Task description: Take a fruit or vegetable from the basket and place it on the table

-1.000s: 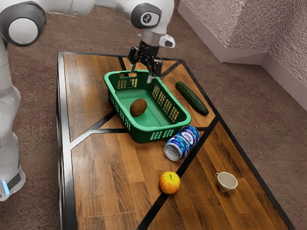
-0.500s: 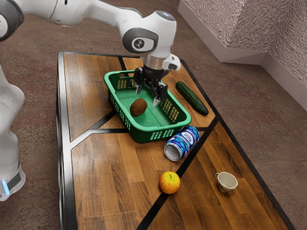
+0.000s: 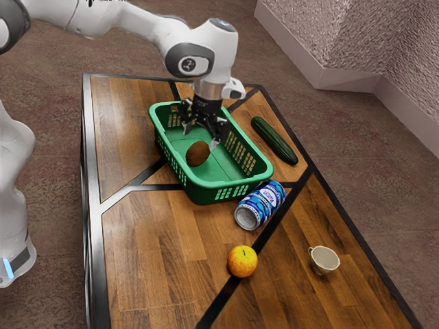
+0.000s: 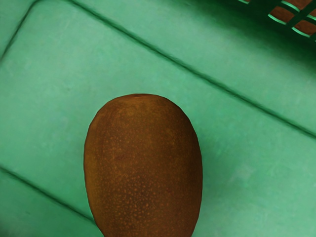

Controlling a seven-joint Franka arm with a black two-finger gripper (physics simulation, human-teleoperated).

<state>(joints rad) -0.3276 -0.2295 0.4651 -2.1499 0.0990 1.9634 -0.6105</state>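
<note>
The kiwi point(image 3: 197, 154) lies on the floor of the basket point(image 3: 212, 195). It should be light and fairly firm, with a little give under the skin; too hard a squeeze could bruise it. Its rounded ends would likely slip, so the best hold is across the narrower middle, one pad on each long side. The jaws stand open above it, with nothing between them. Compared with half a second ago, they have shifted toward the exterior view's left, more over the kiwi, which hasn't moved.
</note>
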